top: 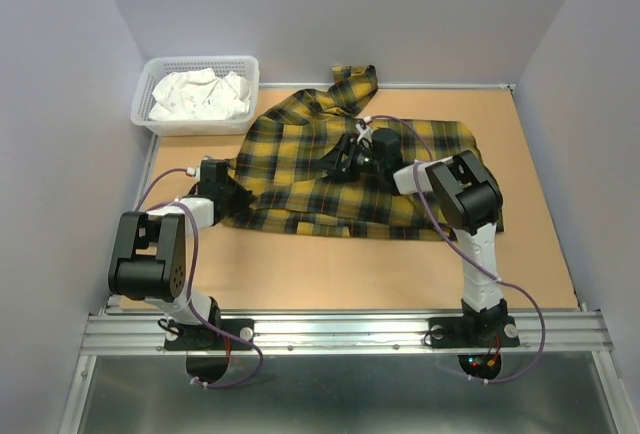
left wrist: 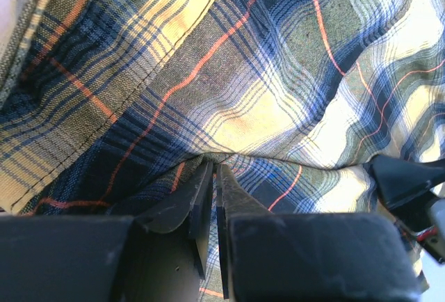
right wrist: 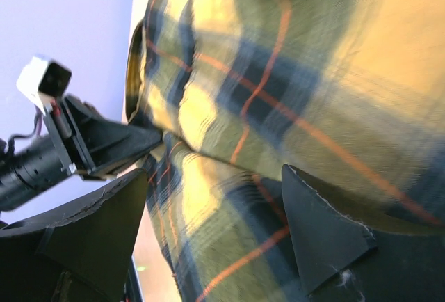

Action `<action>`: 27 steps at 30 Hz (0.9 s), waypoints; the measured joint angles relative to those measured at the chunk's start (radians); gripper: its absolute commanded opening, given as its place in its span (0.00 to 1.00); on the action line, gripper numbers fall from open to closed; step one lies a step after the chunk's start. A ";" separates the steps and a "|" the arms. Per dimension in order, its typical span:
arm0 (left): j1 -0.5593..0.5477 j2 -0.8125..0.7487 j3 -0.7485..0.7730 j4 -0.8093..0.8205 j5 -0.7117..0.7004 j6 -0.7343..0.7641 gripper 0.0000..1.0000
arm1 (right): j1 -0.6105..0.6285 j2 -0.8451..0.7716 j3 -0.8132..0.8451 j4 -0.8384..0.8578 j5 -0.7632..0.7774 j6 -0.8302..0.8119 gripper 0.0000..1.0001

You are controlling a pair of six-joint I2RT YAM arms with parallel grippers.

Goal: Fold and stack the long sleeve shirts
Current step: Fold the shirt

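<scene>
One long sleeve shirt (top: pixel 290 154), yellow flannel with dark plaid and thin red lines, lies spread and rumpled across the middle of the table, with a sleeve bunched at the far edge. My left gripper (top: pixel 232 197) is at the shirt's left edge. In the left wrist view it (left wrist: pixel 214 170) is shut, pinching a fold of the shirt (left wrist: pixel 278 72). My right gripper (top: pixel 347 159) hangs over the shirt's middle. In the right wrist view it (right wrist: pixel 214 171) is open, its fingers wide apart with the shirt (right wrist: pixel 313 51) close under them, not gripped.
A white basket (top: pixel 150 119) holding white cloth (top: pixel 200 94) stands at the far left corner. Bare brown tabletop (top: pixel 330 274) lies between the shirt and the arm bases. Grey walls close in left, right and back. The left arm shows in the right wrist view (right wrist: pixel 90 142).
</scene>
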 measured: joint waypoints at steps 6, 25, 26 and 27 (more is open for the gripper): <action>0.012 -0.005 -0.009 0.002 0.013 -0.006 0.19 | -0.087 0.000 -0.018 0.023 -0.013 -0.002 0.83; 0.019 -0.272 -0.014 -0.144 0.002 0.076 0.43 | -0.179 -0.528 -0.310 -0.285 0.035 -0.240 0.80; 0.019 -0.262 -0.014 -0.143 0.002 0.077 0.43 | -0.183 -0.544 -0.341 -0.296 0.039 -0.242 0.79; 0.019 -0.248 -0.014 -0.144 0.002 0.077 0.43 | -0.192 -0.557 -0.374 -0.308 0.044 -0.241 0.79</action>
